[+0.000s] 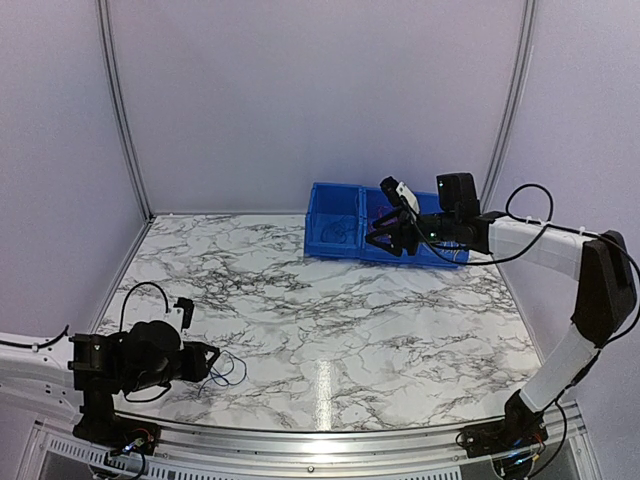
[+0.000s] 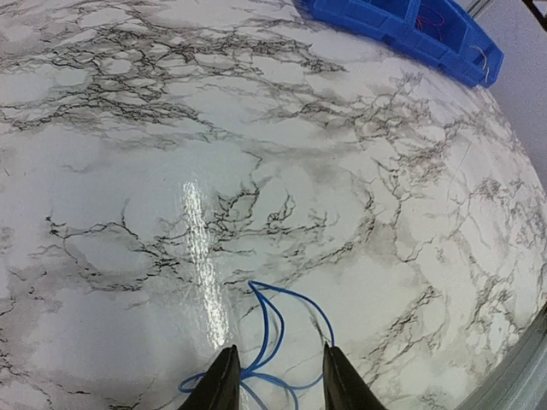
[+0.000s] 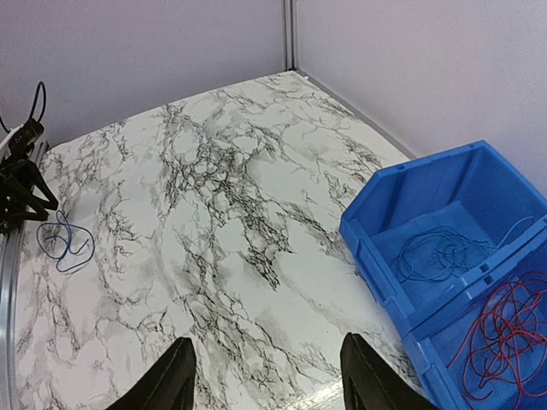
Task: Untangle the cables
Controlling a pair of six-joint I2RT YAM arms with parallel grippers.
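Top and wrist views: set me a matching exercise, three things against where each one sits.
Things:
1 blue cable loop
2 red cables
3 blue bin

Places:
A in a compartment of the bin
B on the table, below and just beyond the open fingers of the left gripper
C at the table's far edge, right of centre

Pairs: 1-B, 2-A, 3-C

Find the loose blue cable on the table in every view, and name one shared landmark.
Top external: cable lower left, just right of the left gripper.
Left wrist: cable bottom centre.
Right wrist: cable far left, just below mid-height.
Landmark: bin, upper right in left wrist, right side in right wrist.
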